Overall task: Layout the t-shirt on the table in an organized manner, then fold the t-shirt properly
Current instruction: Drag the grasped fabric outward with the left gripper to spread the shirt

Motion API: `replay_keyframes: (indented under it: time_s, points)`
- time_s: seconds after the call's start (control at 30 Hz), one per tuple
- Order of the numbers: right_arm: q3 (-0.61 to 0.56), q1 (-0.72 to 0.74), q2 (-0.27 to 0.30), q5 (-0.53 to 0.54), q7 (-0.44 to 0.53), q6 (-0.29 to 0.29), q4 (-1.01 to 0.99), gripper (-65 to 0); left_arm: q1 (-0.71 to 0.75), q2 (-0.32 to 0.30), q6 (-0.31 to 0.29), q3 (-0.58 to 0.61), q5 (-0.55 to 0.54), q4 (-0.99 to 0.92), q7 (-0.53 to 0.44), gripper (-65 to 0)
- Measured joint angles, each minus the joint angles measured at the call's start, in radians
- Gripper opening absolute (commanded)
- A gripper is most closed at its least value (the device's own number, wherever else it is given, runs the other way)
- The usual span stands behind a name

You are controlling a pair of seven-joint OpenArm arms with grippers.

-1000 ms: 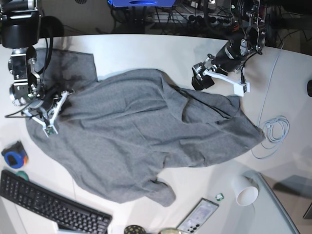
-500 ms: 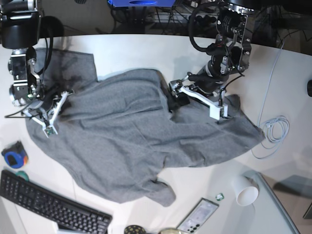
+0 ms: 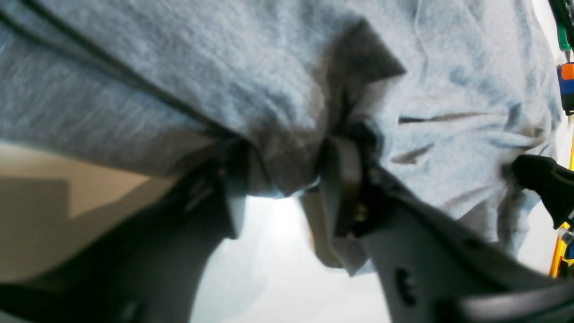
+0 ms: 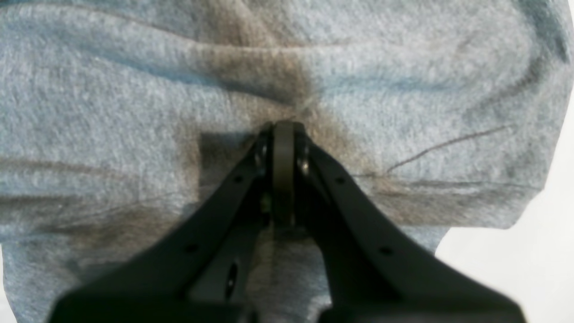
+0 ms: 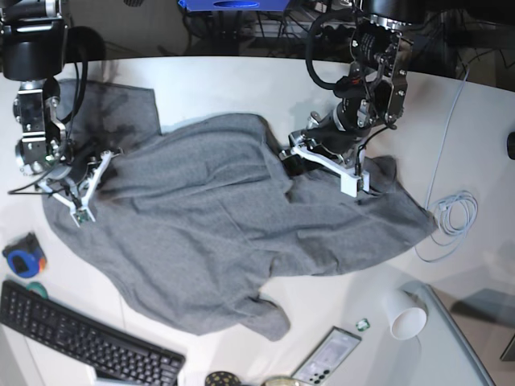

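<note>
— Shirt position?
— Your t-shirt (image 5: 217,225) lies crumpled across the table's (image 5: 241,80) middle.
— Grippers?
— Your right gripper (image 4: 283,134) is clamped on its left-edge fabric; your left gripper (image 3: 287,179) stands apart, cloth bunched between.

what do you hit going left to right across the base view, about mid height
right gripper pinching the shirt's left edge → t-shirt → left gripper down on the shirt's right part → coiled white cable on the table
</note>
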Motion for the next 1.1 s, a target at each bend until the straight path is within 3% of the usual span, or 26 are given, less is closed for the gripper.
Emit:
replay_keyframes:
  time_s: [0.2, 0.27, 0.3, 0.5, 0.7, 0.9, 1.1]
  points:
    - [0.000, 0.000, 0.000, 0.000, 0.000, 0.000, 0.000, -64.7, -0.028, 0.000, 0.001, -0.001, 0.000, -0.021, -0.003, -45.1]
    - [0.000, 0.003, 0.000, 0.000, -0.002, 0.000, 0.000, -64.7, -0.027, 0.000, 0.000, 0.003, 0.000, -0.018, -0.003, -55.6]
    - [0.000, 0.006, 0.000, 0.000, -0.005, 0.000, -0.002, -64.7, -0.022, 0.000, 0.001, 0.003, 0.000, -0.008, 0.000, -64.5]
    - [0.002, 0.037, 0.004, 0.007, 0.006, 0.000, -0.051, -64.7, 0.044, -0.034, -0.003, -0.031, -0.003, 0.099, 0.011, -65.0]
    - [0.003, 0.041, 0.005, 0.007, 0.014, 0.000, -0.063, -64.7, 0.178, -0.102, 0.004, -0.169, 0.003, 0.288, 0.186, -65.0]
    - [0.002, 0.041, 0.005, 0.008, 0.015, 0.000, -0.063, -64.8, 0.285, -0.181, -0.004, -0.237, 0.003, 0.391, 0.357, -65.0]
    - [0.003, 0.037, 0.005, 0.008, 0.019, -0.002, -0.060, -64.8, 0.372, -0.211, -0.005, -0.301, 0.000, 0.392, 0.401, -65.0]
